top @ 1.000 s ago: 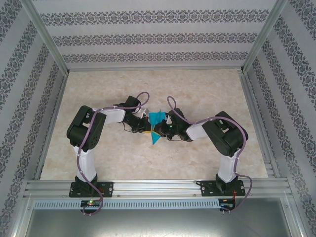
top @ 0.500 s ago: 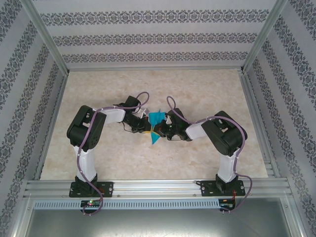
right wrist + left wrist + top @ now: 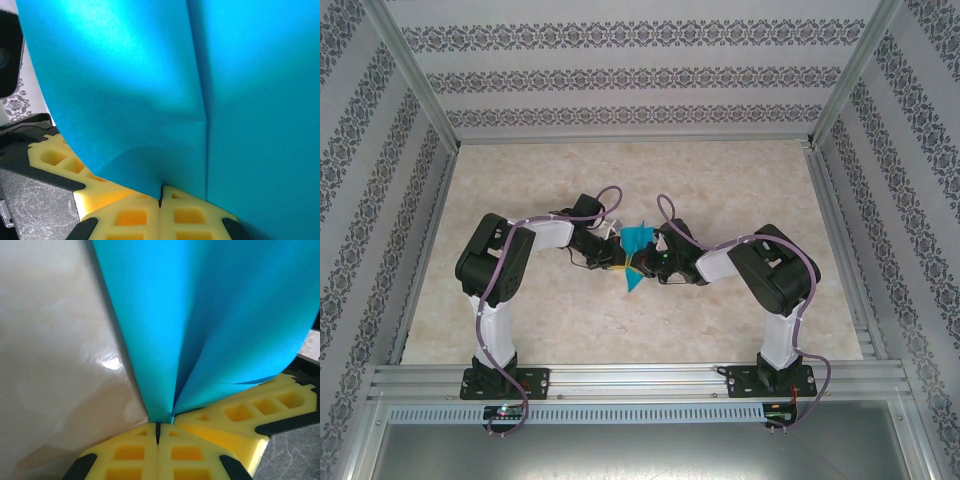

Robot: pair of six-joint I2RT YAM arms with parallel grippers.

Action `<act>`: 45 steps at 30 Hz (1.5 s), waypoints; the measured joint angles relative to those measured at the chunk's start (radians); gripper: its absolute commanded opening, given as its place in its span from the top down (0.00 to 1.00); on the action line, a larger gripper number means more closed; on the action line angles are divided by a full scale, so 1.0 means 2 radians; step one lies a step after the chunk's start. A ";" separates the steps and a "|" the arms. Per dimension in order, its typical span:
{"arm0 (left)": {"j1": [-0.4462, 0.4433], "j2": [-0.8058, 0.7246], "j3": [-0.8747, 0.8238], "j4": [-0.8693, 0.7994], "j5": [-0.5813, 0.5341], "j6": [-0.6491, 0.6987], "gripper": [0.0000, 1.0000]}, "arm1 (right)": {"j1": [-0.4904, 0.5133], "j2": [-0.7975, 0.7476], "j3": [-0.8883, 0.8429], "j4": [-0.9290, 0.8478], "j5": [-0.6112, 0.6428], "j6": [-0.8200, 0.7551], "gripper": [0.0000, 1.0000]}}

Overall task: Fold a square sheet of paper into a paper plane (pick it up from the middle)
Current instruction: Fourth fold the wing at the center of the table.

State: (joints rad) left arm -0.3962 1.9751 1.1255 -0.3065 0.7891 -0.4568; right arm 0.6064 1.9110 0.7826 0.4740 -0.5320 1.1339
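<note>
The teal sheet of paper is held over the middle of the table, creased into a narrower shape with one point hanging toward the table's near edge. Compared with a second ago, it sits in almost the same spot, and the arms have barely shifted. The left gripper, on the table-centre's left, has its yellow fingers pressed together on the sheet. In the left wrist view the paper fans up from the seam of the left gripper. The right gripper, on the centre's right, is likewise clamped. Its own camera shows the folded paper running down into the closed right gripper.
</note>
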 measured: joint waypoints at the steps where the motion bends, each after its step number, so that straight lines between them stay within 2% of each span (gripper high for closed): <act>1: 0.000 -0.001 0.000 0.000 0.000 0.000 1.00 | 0.000 0.000 0.001 -0.003 0.000 -0.003 0.95; 6: -0.001 -0.005 0.000 -0.002 -0.009 0.000 1.00 | 0.000 -0.001 0.004 -0.011 0.002 -0.013 0.93; 10: -0.001 -0.020 0.000 -0.002 -0.021 -0.004 0.98 | 0.003 -0.001 0.007 -0.010 0.003 -0.020 0.86; 21: 0.009 -0.051 0.006 -0.019 -0.043 -0.012 0.71 | 0.006 -0.005 0.010 -0.001 0.009 -0.027 0.72; 26: 0.012 -0.051 0.007 -0.022 -0.043 -0.014 0.66 | 0.006 -0.007 0.007 0.003 0.012 -0.035 0.72; 45: 0.025 -0.019 0.031 0.009 -0.004 -0.056 0.61 | 0.007 -0.011 -0.001 0.012 0.024 -0.060 0.76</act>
State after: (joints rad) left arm -0.3470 1.9381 1.1881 -0.2890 0.7811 -0.5678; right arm 0.6197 1.8893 0.7807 0.4980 -0.4831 1.0149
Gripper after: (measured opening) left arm 0.385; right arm 0.246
